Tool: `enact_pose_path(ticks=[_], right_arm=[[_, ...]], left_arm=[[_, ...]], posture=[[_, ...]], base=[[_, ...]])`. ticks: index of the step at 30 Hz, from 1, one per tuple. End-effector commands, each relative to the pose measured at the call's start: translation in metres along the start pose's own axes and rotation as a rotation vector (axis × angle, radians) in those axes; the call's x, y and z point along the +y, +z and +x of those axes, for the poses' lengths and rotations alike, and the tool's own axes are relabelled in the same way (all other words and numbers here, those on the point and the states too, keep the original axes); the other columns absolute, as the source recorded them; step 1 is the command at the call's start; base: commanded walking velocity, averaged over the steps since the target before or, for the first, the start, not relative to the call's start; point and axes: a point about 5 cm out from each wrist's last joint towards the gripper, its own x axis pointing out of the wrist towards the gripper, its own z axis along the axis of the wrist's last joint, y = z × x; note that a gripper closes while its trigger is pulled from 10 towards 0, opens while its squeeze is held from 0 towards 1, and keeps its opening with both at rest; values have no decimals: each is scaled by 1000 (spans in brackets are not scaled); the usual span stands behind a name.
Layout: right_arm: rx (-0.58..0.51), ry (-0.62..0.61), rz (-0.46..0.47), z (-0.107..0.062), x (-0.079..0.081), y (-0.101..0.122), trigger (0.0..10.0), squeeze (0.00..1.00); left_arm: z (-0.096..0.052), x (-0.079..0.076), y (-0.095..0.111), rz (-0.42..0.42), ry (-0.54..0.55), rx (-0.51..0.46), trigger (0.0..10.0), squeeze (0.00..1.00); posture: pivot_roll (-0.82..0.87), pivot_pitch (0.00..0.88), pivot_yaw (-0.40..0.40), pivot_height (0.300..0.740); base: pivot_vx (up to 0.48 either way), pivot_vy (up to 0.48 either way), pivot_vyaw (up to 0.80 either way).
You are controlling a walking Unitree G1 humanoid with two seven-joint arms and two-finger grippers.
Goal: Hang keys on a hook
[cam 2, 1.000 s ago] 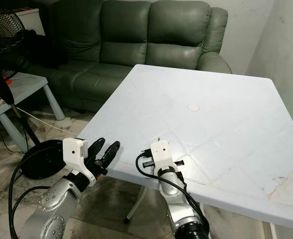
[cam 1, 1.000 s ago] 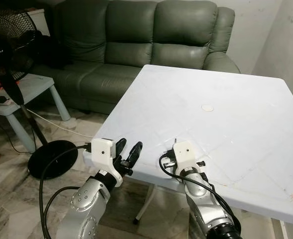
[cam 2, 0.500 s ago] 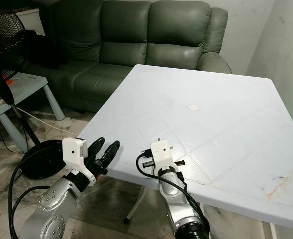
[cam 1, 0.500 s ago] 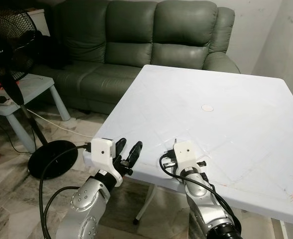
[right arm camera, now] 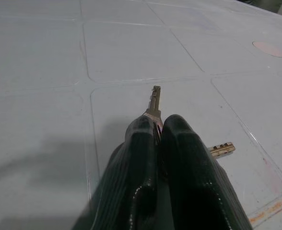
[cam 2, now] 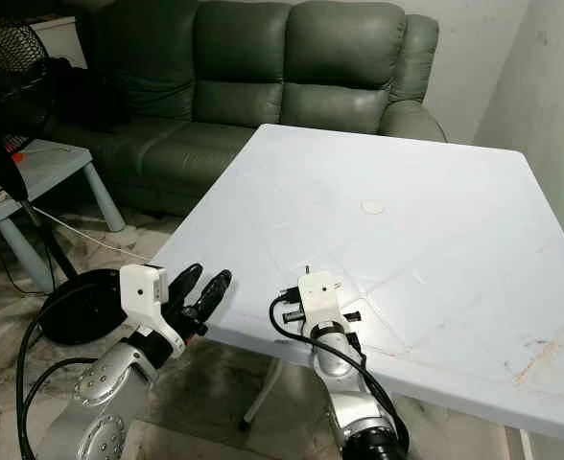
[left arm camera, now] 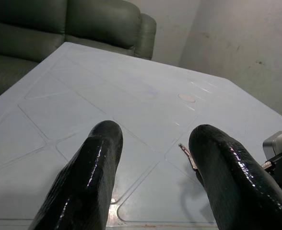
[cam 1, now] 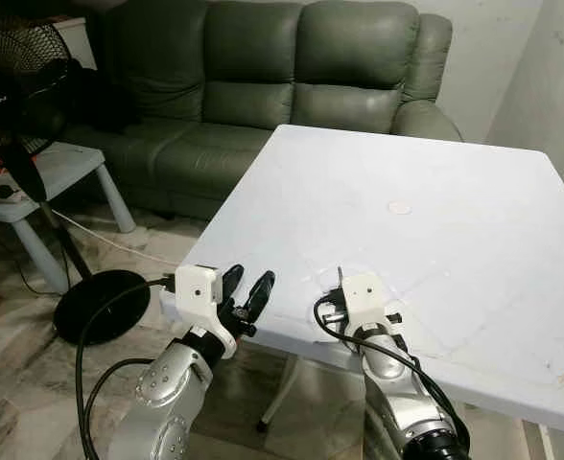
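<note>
My right gripper (right arm camera: 159, 125) is shut on a bunch of keys just above the near part of the white table (cam 1: 435, 182). One brass key (right arm camera: 154, 103) sticks out past the fingertips, and a second key (right arm camera: 221, 149) pokes out sideways lower down. From the head view the key tip (cam 1: 340, 274) shows behind the right wrist's white camera box (cam 1: 364, 292). My left gripper (cam 1: 251, 280) stands open at the table's near left corner, nothing between its fingers (left arm camera: 102, 143). The key (left arm camera: 188, 156) also shows beside the left gripper's other finger.
A green sofa (cam 1: 282, 77) stands behind the table. At the left are a black fan (cam 1: 13, 86) with a round base (cam 1: 100, 307), its cable on the floor, and a small white side table (cam 1: 61, 168). A round beige mark (cam 1: 398, 207) lies mid-table. A wall (cam 1: 551, 77) rises at the right.
My right wrist has shifted slightly to the right and nearer, still holding the keys. The left arm has not moved.
</note>
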Motion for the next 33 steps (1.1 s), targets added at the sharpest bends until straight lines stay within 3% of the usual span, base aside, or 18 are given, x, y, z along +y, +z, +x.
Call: enact_pose_path(ticks=[1, 33], right_arm=[[22, -2, -21, -2, 0, -7, 10000, 0], [-29, 30, -25, -11, -18, -15, 10000, 0]], left_arm=[[-1, 0, 6, 8, 4, -23, 10000, 0], [0, -1, 6, 3, -1, -24, 10000, 0]], posture=[[156, 0, 23, 740], [153, 0, 25, 740]], base=[[0, 0, 0], [0, 0, 0]])
